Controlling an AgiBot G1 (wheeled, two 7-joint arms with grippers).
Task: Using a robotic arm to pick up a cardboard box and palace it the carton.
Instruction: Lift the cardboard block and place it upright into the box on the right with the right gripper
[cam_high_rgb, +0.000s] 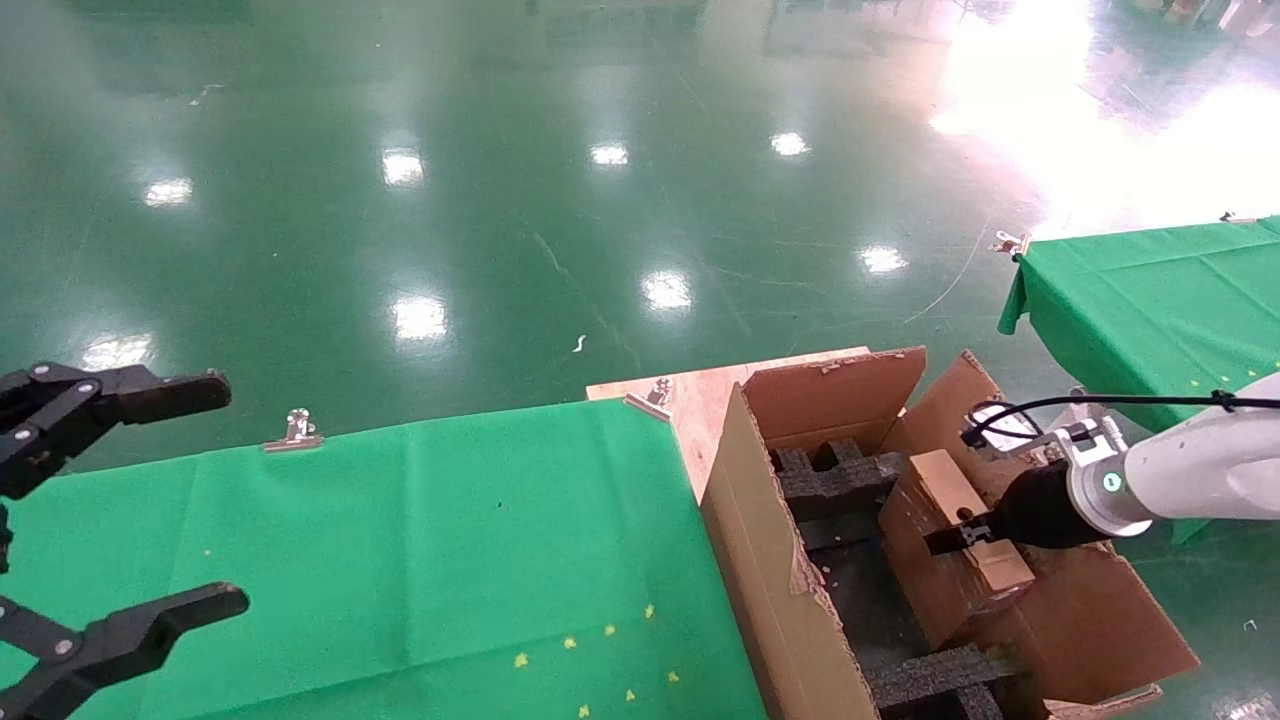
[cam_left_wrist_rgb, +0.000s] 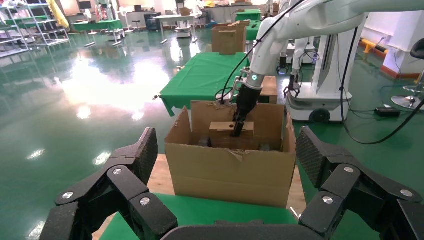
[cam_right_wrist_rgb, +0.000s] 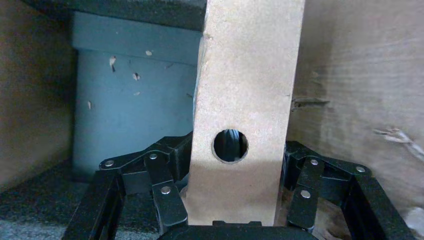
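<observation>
Nearest the head camera, the left gripper (cam_high_rgb: 120, 510) hangs spread wide over the green-draped table (cam_high_rgb: 400, 560), beside the carton (cam_high_rgb: 790, 600). Inside that carton, among black foam inserts (cam_high_rgb: 830, 475), the right gripper (cam_high_rgb: 965, 538) clamps the small cardboard box (cam_high_rgb: 955, 545).

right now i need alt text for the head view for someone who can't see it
The right tool, on a white arm, grips a small cardboard box inside a large open carton with black foam inserts. The carton sits beside a green-covered table. The left tool hangs open over the table's left side.
</observation>
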